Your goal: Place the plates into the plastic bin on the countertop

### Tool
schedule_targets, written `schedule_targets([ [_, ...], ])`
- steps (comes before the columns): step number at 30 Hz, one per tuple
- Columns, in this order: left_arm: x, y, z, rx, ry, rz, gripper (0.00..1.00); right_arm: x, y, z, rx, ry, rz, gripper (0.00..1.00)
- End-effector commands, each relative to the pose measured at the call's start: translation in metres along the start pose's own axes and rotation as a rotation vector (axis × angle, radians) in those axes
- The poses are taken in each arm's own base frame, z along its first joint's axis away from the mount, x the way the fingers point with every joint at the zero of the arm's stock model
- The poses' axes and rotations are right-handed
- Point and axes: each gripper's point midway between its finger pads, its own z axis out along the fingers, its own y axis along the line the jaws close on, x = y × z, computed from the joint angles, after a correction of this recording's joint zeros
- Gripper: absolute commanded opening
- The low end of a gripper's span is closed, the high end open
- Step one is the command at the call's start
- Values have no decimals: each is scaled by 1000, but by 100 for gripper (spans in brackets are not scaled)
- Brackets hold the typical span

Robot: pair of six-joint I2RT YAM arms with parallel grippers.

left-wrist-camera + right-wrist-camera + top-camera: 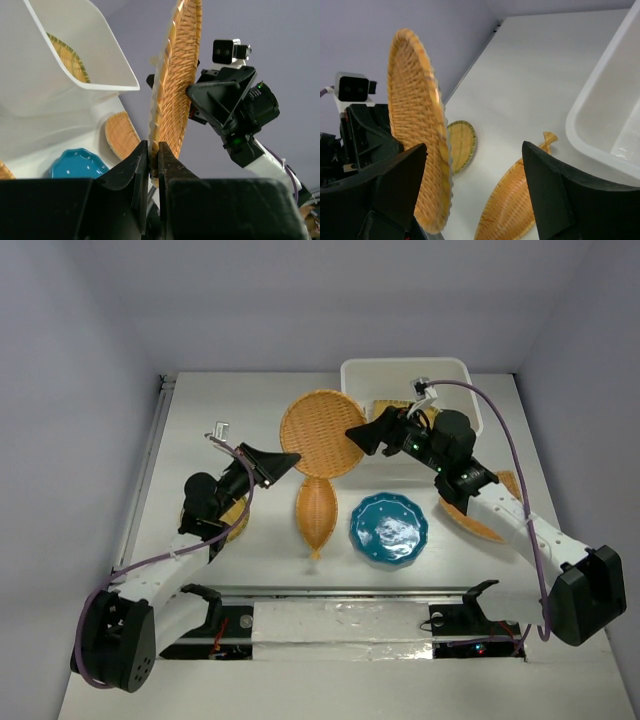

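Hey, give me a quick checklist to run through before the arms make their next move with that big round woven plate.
1. Grip: left gripper shut on the large round orange woven plate at its rim: ok.
2. Receiver: right gripper open wide: ok.
3. Plate rim inside the right gripper's gap: cannot tell.
4. Room in the white rectangular plastic bin, with one green-edged woven plate visible inside: ok.

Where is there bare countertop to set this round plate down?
Bare: the countertop at its far-left corner, between the metal rail and the round woven plate. Crowded: the middle, with the leaf-shaped plate and teal plate side by side.
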Motion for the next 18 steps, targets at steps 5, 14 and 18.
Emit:
schedule_targets([
  [5, 19, -41, -1, 145, 82, 66, 0, -20, 31, 1, -132, -95, 8, 16],
  [14, 11, -13, -9, -70, 62, 193, 60, -60, 18, -14, 41, -206, 21, 0],
  [18, -9, -12, -44, -235, -33, 354, 67, -111, -7, -25, 188, -311, -32, 0],
])
